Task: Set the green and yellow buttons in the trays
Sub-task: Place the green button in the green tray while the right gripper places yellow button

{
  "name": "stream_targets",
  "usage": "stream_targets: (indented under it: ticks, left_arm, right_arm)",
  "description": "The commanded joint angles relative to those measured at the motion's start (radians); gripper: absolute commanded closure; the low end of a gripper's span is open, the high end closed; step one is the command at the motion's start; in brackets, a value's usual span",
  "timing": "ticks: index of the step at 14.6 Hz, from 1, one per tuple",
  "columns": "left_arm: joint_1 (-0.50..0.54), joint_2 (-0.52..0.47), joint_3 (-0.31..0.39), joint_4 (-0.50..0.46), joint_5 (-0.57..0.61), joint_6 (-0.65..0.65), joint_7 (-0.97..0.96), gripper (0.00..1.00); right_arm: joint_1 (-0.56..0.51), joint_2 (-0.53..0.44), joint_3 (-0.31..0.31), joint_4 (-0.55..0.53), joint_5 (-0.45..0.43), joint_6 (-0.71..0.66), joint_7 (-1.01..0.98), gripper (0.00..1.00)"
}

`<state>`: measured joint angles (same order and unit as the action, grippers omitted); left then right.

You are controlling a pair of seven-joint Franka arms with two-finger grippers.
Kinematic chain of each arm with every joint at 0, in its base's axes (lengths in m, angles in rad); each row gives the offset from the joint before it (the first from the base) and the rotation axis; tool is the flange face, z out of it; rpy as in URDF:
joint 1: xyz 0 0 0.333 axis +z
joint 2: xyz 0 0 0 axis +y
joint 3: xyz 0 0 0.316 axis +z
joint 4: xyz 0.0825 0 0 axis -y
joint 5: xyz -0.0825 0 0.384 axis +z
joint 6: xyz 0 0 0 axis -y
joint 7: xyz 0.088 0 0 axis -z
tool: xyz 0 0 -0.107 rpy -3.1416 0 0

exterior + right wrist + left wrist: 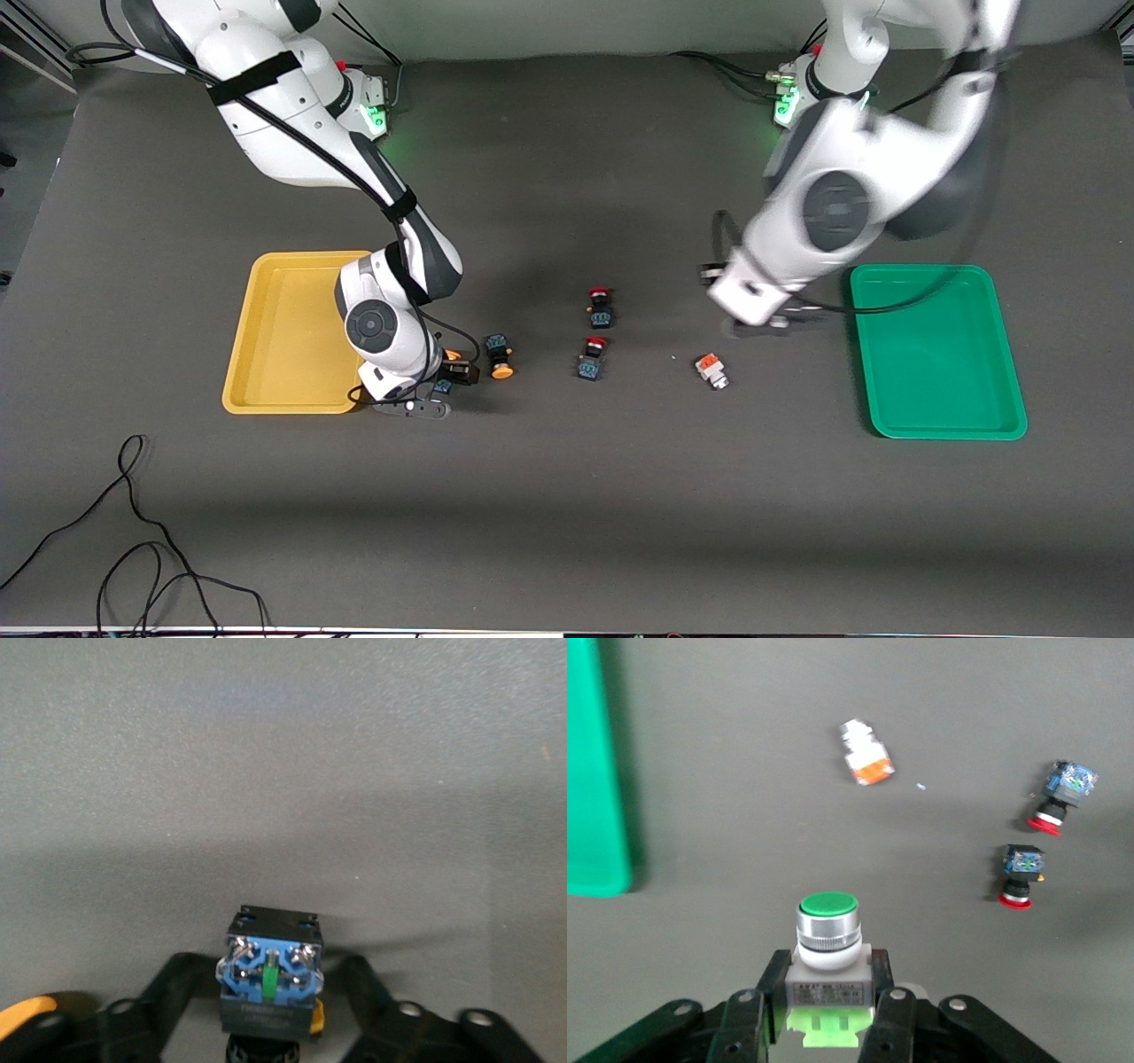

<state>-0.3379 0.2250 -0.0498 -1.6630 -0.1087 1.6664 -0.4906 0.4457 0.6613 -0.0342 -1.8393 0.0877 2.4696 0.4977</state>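
My left hand [829, 1014], at centre-right of the front view, grips the green-capped button [828, 943] above the surface [567, 496]. My right hand [266, 1028], lower left beside the yellow tray [283, 332], is closing on a yellow-capped button [268, 979].

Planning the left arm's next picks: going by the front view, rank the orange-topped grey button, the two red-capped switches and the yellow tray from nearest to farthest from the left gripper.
From the left gripper, which holds the green button:
1. Orange-topped grey button, just nearer the camera.
2. and 3. The two red-capped switches, mid-table; too close to call.
4. Yellow tray, at the right arm's end.
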Motion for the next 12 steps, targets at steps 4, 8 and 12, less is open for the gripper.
stream_targets:
  ticks: [4,8,12]
  left_arm:
    - [0.382,-0.013,-0.001,0.011,0.105,-0.100,0.438,0.99]
    - [0.494,0.043,-0.001,-0.134,0.170,0.185,0.577,0.99]
    - [0.505,0.109,0.004,-0.380,0.208,0.602,0.578,0.99]
  right_arm:
    - [0.002,-0.058,-0.015,-0.043,0.011,0.002,0.024,1.00]
    - [0.001,-0.230,-0.058,-0.043,0.009,-0.231,-0.013,1.00]
    - [0.001,-0.408,-0.182,-0.112,0.010,-0.391,-0.227,1.00]
